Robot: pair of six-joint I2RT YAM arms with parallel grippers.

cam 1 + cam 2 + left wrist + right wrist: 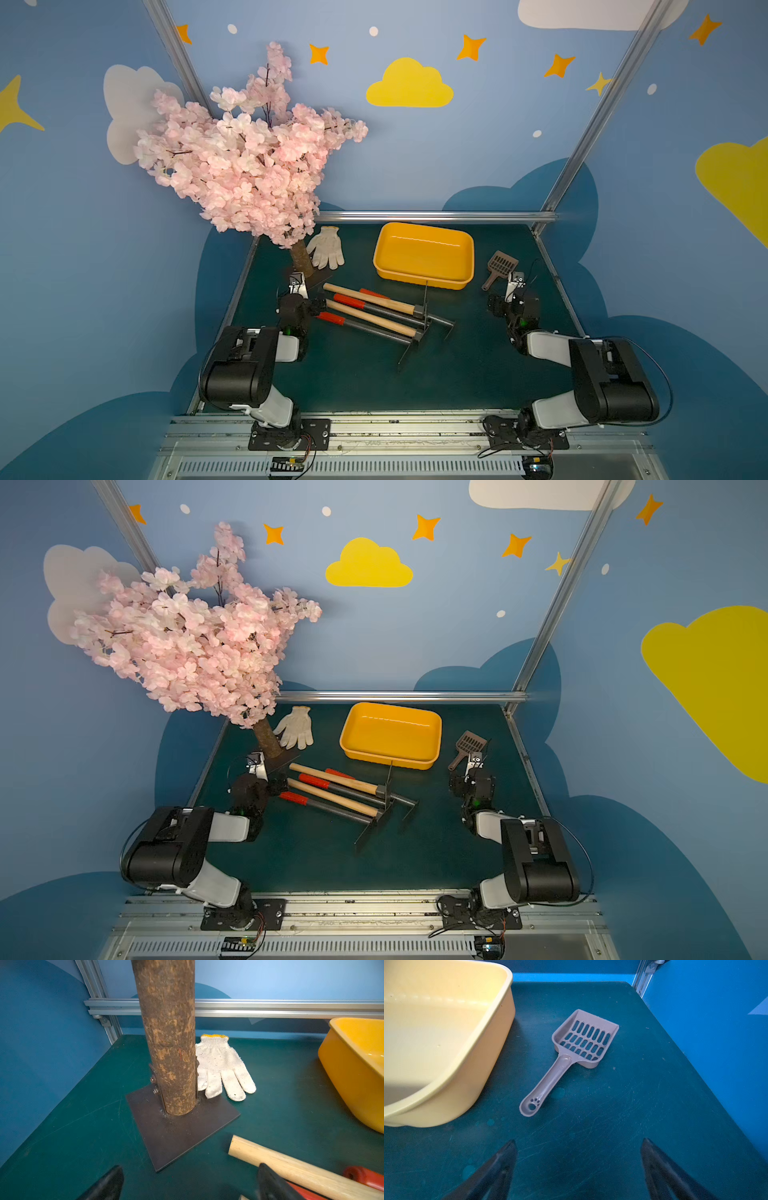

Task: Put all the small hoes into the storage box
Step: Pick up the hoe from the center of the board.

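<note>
Several hoes (370,299) lie heaped on the tabletop (353,374) just before the empty storage box (424,279), both arms' jaws gaping empty, so pickup seems unstarted: the left jaws should probably straddle a small hoe's handle.

The storage box (419,278) sits mid-frame on the green bench (478,365). Several hoes (370,299) lie piled just below-left of it. A white glove (327,248) lies left, a brown scoop (500,268) right, and a blossom tree (249,158) stands upper left.
</note>
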